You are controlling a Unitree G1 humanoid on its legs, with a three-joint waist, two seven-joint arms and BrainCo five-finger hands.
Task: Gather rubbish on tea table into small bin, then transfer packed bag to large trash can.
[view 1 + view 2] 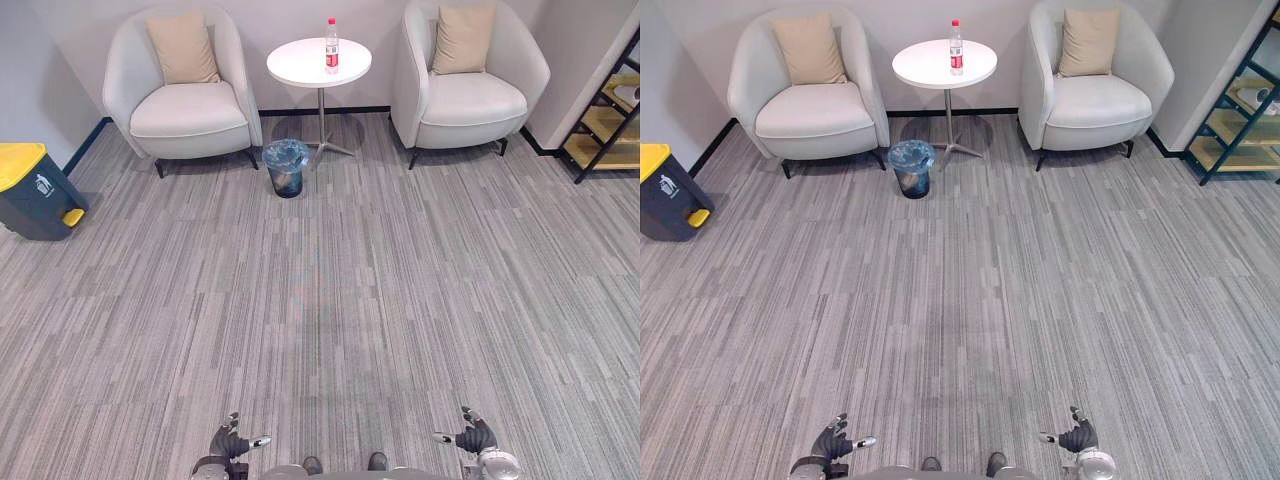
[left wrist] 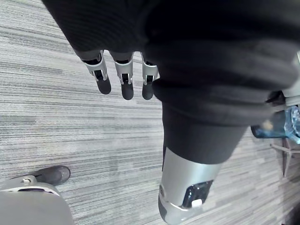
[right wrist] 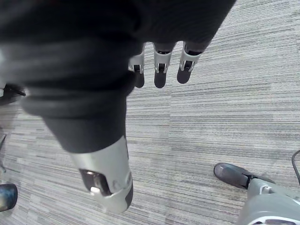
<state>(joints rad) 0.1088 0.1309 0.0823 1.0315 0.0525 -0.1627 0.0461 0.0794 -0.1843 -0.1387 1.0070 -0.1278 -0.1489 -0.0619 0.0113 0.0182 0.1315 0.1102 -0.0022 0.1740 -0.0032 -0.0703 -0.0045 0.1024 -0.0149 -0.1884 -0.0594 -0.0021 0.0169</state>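
Both the left robot hand (image 1: 232,440) and right robot hand (image 1: 472,437) hang open, empty, far from the table (image 1: 300,65); a careless approach could topple the bin (image 1: 286,167) beside it.

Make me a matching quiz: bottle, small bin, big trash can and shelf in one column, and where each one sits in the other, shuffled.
Column 1
1. bottle
2. small bin
3. big trash can
4. shelf

Column 2
A. at the far left
B. on the round table
C. at the far right
D. beside the table's base

Pairs: 1-B, 2-D, 3-A, 4-C
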